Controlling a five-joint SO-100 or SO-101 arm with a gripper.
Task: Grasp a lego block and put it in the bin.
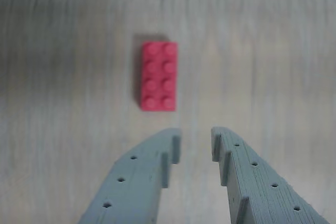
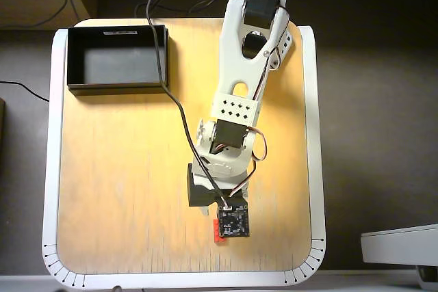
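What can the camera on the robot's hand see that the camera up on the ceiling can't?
Only the wrist view shows the whole lego block with all its studs, lying flat on the wooden table, and the nearly closed gripper with its two grey fingers just short of the block.

Only the overhead view shows the black bin at the table's far left corner, empty, plus the whole white arm and its black cable.

Both show the red block and the table, but from above only a sliver of red peeks out beside the wrist camera board.
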